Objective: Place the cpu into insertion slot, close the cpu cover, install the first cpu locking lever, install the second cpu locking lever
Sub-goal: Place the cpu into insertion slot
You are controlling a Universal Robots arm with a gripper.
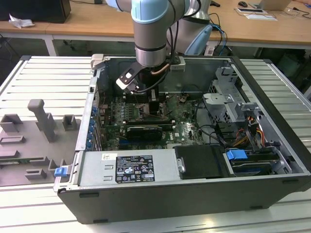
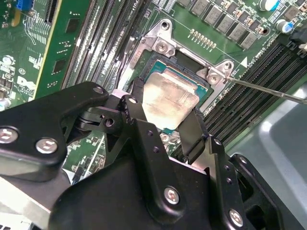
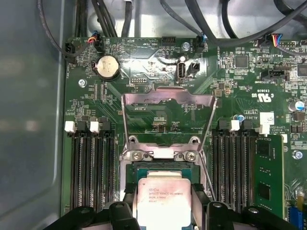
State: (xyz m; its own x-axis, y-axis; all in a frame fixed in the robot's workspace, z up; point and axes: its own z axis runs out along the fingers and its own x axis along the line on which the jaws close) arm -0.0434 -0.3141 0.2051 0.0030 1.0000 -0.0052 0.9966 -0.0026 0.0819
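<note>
On the worktable (image 1: 48, 73), grey fixture blocks (image 1: 41, 121) lie at nine o'clock from the open computer case (image 1: 194, 194). In both wrist views the hand (image 2: 168, 112) (image 3: 163, 206) is clamped on the cpu (image 2: 170, 98) (image 3: 163, 199), held over the insertion slot (image 2: 168, 64) (image 3: 160, 168); I cannot tell whether they touch. The cpu cover (image 3: 168, 97) stands flipped open.

A pale slatted aluminium worktable (image 1: 43, 73) is spread across the scene. Beyond its far edge, long light-brown wooden desks (image 1: 97, 24) are seen, with a black box (image 1: 39, 9) and white papers (image 1: 262, 14) laid on them. On the worktable, at the exterior view's left, grey moulded fixture blocks (image 1: 39, 131) are set.
</note>
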